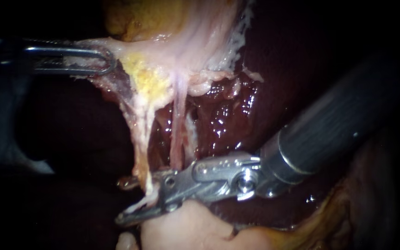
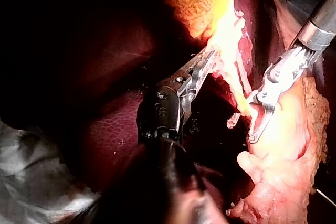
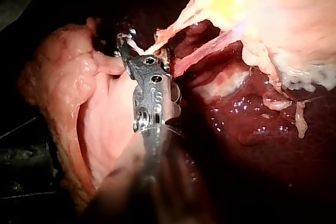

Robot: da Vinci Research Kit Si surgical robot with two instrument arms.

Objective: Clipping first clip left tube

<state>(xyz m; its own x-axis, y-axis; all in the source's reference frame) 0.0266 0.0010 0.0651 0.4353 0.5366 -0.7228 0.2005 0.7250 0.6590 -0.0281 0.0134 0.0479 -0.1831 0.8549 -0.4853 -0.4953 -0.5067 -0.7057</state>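
Note:
Two tubes hang stretched below the gallbladder [image 1: 177, 41]: the pale left tube [image 1: 140, 139] and the pinker right tube [image 1: 178, 129]. From the right, my right instrument [image 1: 128, 201] reaches the lower end of the left tube. Its jaws stand open, one on each side of that tube, and a gap still shows. The left wrist view shows the same open jaws [image 2: 249, 121] with the strand [image 2: 239, 106] running into them. My left instrument [image 1: 105, 60] is shut on pale gallbladder tissue at the upper left and holds it taut.
Wet dark-red liver [image 1: 228, 115] lies behind the tubes. Yellow fat [image 1: 149, 78] clings where the tubes meet the gallbladder. A pale pink tissue lump [image 1: 186, 229] sits directly under the right instrument's jaws. Its dark shaft [image 1: 339, 125] crosses the right side.

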